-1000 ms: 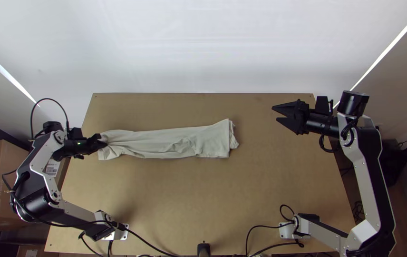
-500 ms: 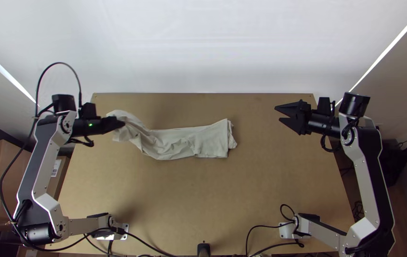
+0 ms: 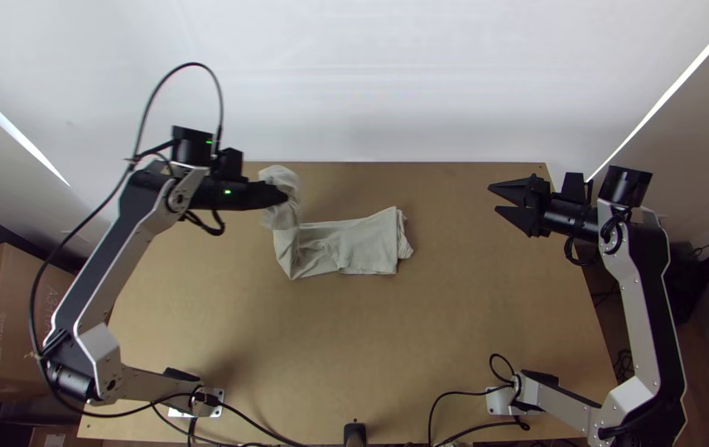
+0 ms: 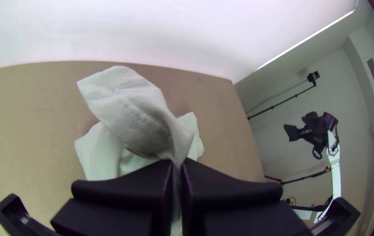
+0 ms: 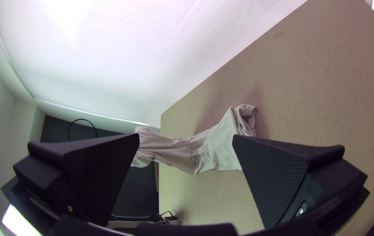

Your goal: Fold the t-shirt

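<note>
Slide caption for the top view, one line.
Left gripper holds one end of the pale t-shirt raised off the table; right gripper hovers open, clear of the cloth.

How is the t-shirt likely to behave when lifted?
Probably floppy: the t-shirt droops from the left gripper to the table. Likely thin and light, judging by its soft creases. Its loosely layered end might unfold.

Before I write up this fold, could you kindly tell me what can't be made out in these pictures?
Left wrist view: which part of the t-shirt the left claw pinches; bunching hides it.
Left wrist view: some of the cloth on the table, behind the raised portion and the left claw.
Right wrist view: a lower corner of the folded end, behind a finger of the right claw.
All views: the layer count; outer cloth covers the inside.
</note>
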Controlling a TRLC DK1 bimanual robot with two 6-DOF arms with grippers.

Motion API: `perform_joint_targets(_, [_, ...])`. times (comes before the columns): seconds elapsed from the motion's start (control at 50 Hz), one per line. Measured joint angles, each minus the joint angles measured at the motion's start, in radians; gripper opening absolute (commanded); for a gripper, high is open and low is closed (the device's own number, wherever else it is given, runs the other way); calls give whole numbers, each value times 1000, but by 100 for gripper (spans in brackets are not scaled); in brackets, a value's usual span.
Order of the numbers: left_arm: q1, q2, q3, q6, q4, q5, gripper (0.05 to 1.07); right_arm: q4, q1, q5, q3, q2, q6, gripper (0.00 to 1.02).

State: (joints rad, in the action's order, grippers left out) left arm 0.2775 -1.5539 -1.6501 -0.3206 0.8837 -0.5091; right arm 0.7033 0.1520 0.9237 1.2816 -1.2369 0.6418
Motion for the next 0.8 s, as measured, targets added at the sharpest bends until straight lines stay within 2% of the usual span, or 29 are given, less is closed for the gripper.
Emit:
perform_joint_targets(0.24, [129, -181, -86, -28, -10, 40, 8, 0, 0, -27, 0, 0, 0, 98])
perform_joint_targets(0.8, [314, -490, -363, -92, -14, 79, 8, -3, 0, -72, -36, 3, 0, 98])
